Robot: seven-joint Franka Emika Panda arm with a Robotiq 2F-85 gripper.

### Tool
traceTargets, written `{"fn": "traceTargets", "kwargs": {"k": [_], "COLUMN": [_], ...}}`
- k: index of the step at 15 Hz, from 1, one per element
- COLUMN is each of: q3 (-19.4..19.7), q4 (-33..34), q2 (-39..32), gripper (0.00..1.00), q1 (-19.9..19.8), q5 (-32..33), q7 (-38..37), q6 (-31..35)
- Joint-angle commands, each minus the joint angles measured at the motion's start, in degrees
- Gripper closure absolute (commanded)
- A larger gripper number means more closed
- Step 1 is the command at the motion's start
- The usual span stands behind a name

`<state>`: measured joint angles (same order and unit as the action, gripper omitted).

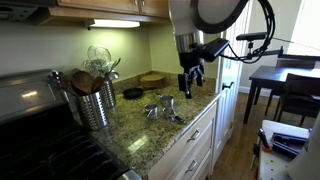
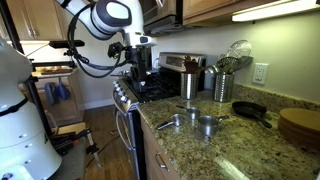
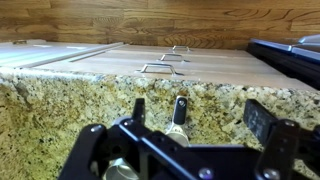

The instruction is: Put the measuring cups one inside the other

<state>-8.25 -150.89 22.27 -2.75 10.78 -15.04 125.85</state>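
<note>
Right of the spoon canister (image 1: 95, 105), the measuring cups (image 1: 163, 109) lie scattered on the counter (image 1: 135, 137). We see none nested, so we judge the whole task remains. Further right, above them, hangs the tool (image 1: 190, 82); it is fully open.

Measuring cups (image 2: 207, 125) together on granite counter (image 2: 235, 152); pincer (image 2: 140, 66) high, apart from them.
</note>
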Motion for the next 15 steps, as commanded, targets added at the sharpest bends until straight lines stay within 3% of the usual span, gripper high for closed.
{"fn": "traceTargets", "kwargs": {"k": [1,15], "q3": [-0.33,1.63], "q4": [-0.59,1.58], "q2": [-3.4,-17.98], "gripper": [0.0,0.0], "q1": [-0.53,-1.75], "q5": [2.89,13.4], "q7": [-5.07,-26.05], "q6": [4.06,14.02]}}
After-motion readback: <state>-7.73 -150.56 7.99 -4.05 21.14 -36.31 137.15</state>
